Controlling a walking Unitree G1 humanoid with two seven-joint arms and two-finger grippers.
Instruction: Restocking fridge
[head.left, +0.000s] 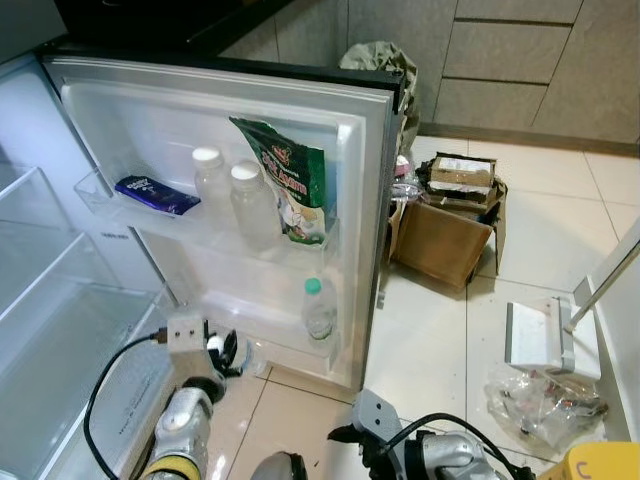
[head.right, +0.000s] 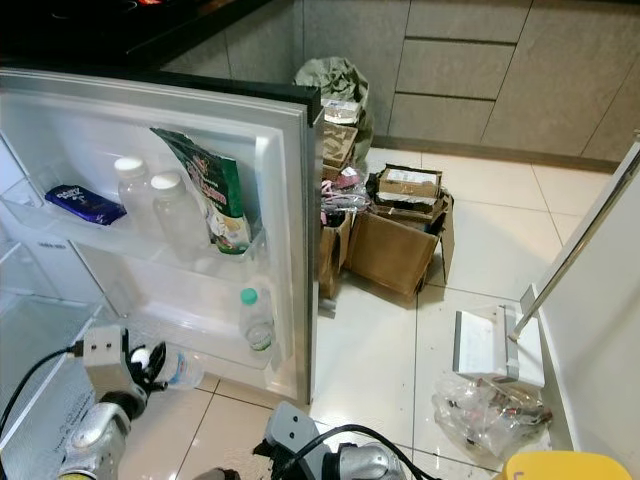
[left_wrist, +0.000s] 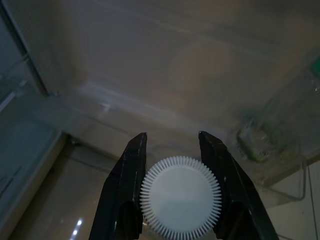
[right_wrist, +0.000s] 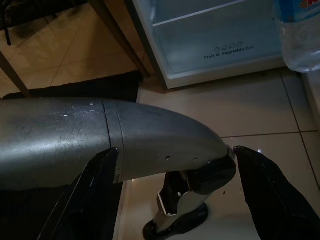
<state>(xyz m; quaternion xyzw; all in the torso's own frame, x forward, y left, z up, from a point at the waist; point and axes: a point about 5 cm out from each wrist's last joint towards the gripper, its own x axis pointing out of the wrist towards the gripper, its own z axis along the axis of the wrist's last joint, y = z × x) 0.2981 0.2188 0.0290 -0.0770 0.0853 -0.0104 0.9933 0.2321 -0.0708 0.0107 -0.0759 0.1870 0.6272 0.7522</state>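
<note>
On the fridge door's (head.left: 365, 200) upper shelf, a wrapped bar (head.left: 155, 194) is set leftmost, two jars (head.left: 232, 195) beside it, a pouch (head.left: 290, 180) rightmost. One bottle (head.left: 318, 312) is stood in the lower shelf. Cardboard boxes (head.left: 450, 225) are found right of the door.

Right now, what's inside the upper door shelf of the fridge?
The upper door shelf holds a blue packet, two white-capped bottles and a green pouch. The pouch hides whatever is behind it.
</note>
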